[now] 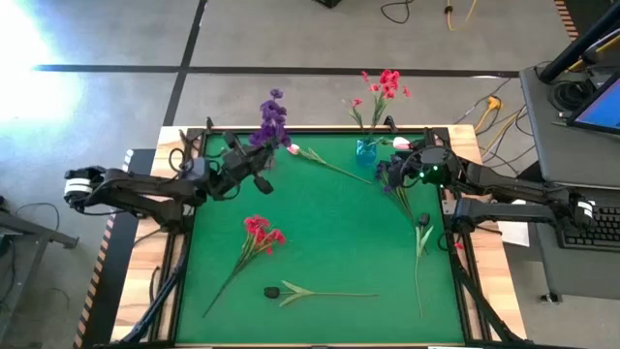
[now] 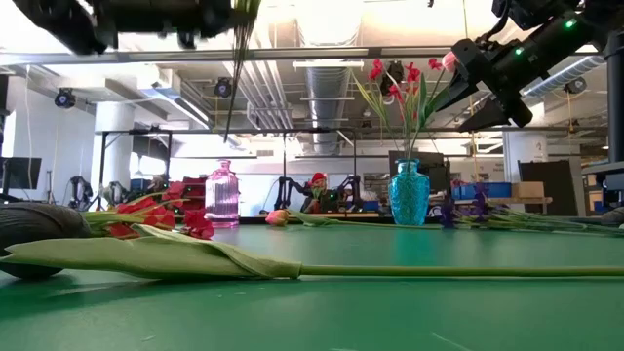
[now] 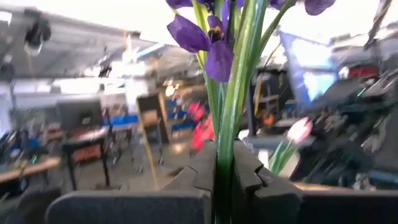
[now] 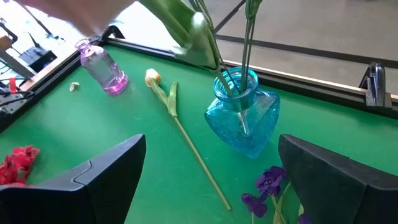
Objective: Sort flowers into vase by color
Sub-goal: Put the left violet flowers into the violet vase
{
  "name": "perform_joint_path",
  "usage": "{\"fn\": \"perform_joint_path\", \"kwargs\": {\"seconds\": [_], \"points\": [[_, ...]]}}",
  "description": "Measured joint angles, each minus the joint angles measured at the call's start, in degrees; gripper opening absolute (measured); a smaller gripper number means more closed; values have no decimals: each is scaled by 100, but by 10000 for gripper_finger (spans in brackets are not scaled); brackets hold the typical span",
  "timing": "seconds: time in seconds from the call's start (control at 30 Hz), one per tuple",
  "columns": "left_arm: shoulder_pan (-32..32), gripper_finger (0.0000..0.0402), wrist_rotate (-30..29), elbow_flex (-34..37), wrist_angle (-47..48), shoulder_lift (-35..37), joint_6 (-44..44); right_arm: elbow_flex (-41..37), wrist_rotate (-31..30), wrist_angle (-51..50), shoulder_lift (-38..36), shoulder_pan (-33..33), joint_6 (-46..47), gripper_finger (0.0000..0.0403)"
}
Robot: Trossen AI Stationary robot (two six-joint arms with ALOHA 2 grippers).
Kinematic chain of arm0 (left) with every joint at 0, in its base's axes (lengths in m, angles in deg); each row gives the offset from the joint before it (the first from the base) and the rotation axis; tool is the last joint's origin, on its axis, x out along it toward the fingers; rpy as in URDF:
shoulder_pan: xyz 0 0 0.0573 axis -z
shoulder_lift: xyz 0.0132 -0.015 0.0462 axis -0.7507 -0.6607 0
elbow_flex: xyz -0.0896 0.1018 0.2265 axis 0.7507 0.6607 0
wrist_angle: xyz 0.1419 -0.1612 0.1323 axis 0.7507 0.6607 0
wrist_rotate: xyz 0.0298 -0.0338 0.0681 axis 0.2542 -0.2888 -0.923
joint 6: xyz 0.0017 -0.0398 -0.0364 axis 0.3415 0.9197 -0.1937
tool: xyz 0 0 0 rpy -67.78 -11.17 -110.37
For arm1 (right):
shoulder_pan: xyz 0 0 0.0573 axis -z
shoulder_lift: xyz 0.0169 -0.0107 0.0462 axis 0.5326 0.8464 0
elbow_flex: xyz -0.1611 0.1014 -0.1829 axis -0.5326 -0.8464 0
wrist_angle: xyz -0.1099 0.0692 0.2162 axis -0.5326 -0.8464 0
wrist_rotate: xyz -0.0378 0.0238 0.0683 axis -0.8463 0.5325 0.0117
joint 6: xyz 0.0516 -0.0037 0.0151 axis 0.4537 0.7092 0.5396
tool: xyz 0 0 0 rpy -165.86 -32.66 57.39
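The green worktop [image 1: 329, 242] carried a red spray [image 1: 257, 236], a dark tulip [image 1: 291, 291] near the front edge and a pink tulip [image 1: 310, 157] near the back. The left pincer [image 1: 254, 165] was clamped on the stems of a purple spray [image 1: 272, 118], raised above the worktop's back left. The right pincer [image 1: 405, 160] stood wide apart, empty, beside the blue vase [image 4: 244, 118] holding red flowers [image 1: 386, 85]. The pink vase [image 4: 102, 67] stood empty.
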Motion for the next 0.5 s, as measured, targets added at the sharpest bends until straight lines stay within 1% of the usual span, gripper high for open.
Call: {"fn": "perform_joint_path", "kwargs": {"seconds": [0.1,0.27,0.37,0.43,0.5], "points": [[-467,0,254,277,21,26,555,-2,-2,-3,0,0,26,359],[-1082,0,1589,399,6,212,1168,-9,-45,52,0,1,24,359],[-1523,0,2180,411,16,472,1296,-9,-47,225,0,-1,17,359],[-1869,0,2313,417,127,636,1300,-9,-48,324,0,1,13,359],[-2230,0,2313,418,199,696,1304,-9,-50,436,0,-1,6,359]]}}
